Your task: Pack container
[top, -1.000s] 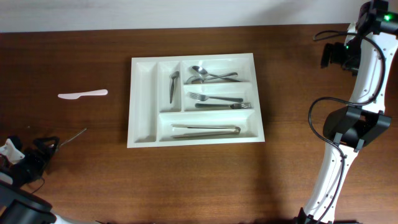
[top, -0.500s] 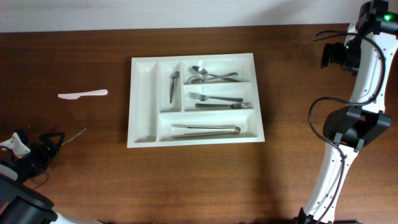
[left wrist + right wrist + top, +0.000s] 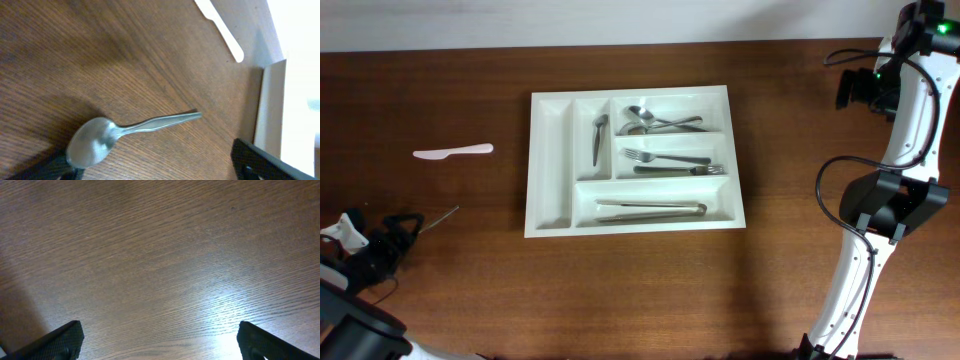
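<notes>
Found the container (image 3: 550, 170) mid-bench, part-filled with cutlery; judged it best to centre the wide-spread, released left end effector (image 3: 160, 167) over the loose spoon's (image 3: 120, 132) slim handle before closing; noted the right end effector (image 3: 160, 342) likewise released over bare bench (image 3: 165, 255).

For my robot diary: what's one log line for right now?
left gripper: open, spoon between jaws | right gripper: open, empty | container: partly packed

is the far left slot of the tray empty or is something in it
Empty: in the overhead view the leftmost compartment of the tray shows only its bare white floor, with nothing lying in it.
</notes>
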Action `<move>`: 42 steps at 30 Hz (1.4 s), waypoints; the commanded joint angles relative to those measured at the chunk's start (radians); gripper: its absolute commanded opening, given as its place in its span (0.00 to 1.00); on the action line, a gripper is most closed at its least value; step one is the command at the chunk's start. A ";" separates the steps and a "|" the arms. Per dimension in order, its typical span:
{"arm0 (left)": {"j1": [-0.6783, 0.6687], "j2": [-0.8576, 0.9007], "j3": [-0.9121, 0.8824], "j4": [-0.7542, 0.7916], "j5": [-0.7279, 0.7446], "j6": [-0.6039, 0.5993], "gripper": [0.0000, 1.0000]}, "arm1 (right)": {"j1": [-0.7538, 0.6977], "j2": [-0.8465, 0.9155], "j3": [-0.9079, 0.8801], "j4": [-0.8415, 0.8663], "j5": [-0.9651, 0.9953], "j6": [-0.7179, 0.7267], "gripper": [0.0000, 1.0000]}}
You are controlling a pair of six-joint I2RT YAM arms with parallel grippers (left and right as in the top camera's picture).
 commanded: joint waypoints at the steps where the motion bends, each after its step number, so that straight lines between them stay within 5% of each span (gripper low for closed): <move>1: -0.002 0.020 -0.009 -0.002 -0.022 0.011 0.79 | -0.004 -0.023 -0.006 0.003 -0.009 -0.006 0.99; 13: -0.002 0.020 -0.010 -0.002 -0.032 0.011 0.57 | -0.004 -0.023 -0.006 0.003 -0.009 -0.006 0.99; 42: -0.002 0.117 -0.009 0.010 -0.042 0.011 0.57 | -0.004 -0.023 -0.006 0.003 -0.009 -0.006 0.99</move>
